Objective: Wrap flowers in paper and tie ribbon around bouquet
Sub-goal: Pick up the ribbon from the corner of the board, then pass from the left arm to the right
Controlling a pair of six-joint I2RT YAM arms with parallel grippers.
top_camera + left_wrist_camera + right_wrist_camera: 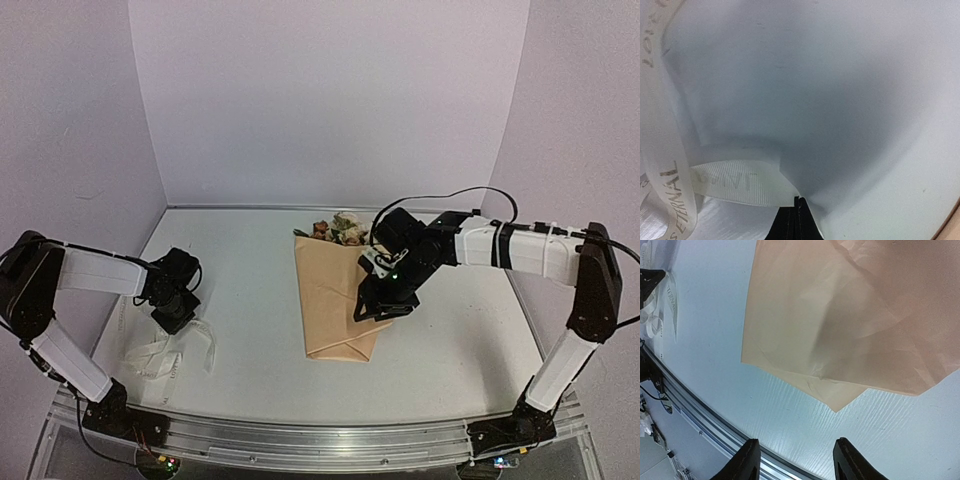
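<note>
Ribbon (pixel 735 182) at lower left ends pinched in the closed left claw (pixel 796 215); bouquet (pixel 840 315) fills the frame above the parted right claw (pixel 797 460).

The white surface (pixel 250 300) carries the kraft-paper bouquet (pixel 330 295), with the cream ribbon (pixel 165 355) heaped well left of it.

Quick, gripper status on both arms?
Left gripper: closed, apparently pinching the ribbon.
Right gripper: open, empty, near the paper.
</note>
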